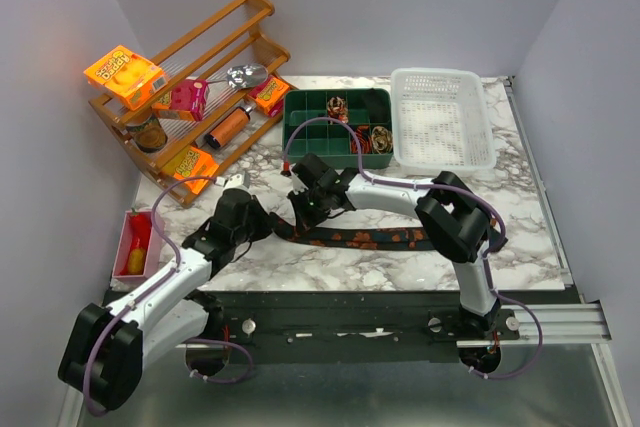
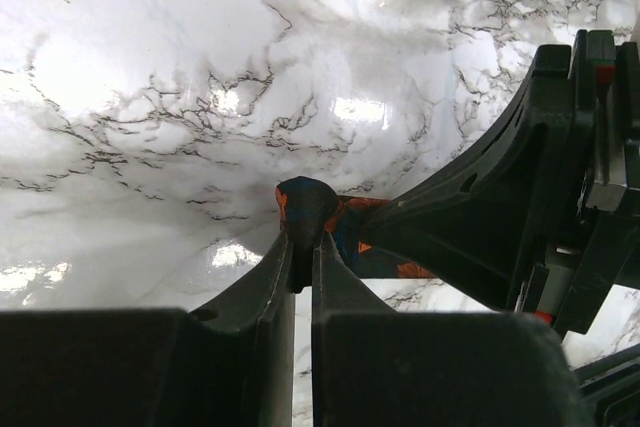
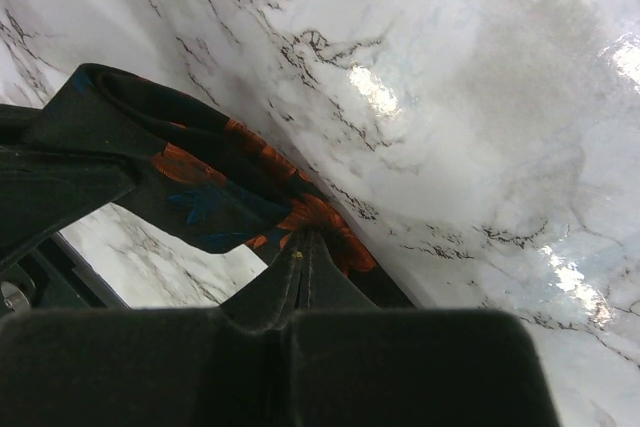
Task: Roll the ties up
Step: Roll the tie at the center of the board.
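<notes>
The tie (image 1: 372, 239) is lying along the near side of the table (image 1: 520, 217). The left gripper (image 2: 303, 247), reaching in low, is pinching its folded end. The right gripper (image 3: 303, 247), arm bent leftward, is clamping the cloth just beside it.

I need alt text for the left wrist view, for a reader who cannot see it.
The left gripper pinches the folded end of a dark tie with orange blotches, on a white marble table. The black right arm meets the tie from the picture's right side.
</notes>
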You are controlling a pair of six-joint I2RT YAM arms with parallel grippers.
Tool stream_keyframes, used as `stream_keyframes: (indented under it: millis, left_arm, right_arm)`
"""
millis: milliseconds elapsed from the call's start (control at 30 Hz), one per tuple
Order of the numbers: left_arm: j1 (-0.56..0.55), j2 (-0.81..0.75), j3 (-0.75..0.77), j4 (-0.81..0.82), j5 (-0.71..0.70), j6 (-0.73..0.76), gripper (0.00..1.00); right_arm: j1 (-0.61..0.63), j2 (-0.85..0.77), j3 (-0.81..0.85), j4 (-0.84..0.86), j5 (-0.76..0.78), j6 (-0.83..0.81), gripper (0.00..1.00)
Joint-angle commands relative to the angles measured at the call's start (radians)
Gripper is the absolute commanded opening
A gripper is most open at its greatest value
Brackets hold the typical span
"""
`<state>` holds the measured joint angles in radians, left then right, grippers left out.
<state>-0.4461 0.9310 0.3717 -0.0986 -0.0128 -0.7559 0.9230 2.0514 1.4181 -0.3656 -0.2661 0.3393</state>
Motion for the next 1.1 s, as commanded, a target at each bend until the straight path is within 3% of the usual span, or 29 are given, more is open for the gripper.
stream_keyframes:
  millis: [0,600,1067]
  left_arm:
    - [-0.029,0.005,0.044,-0.038,-0.058,0.029,0.00]
    - [-0.151,0.072,0.144,-0.144,-0.228,0.009,0.00]
    - [-0.216,0.103,0.159,-0.099,-0.225,-0.017,0.00]
  right_arm:
    - [0.007,-0.014,0.011,-0.026,-0.004,-0.003,0.02]
    - [0.016,0.013,0.062,-0.024,-0.038,0.010,0.02]
    - [0.017,0.090,0.084,0.031,-0.067,0.050,0.02]
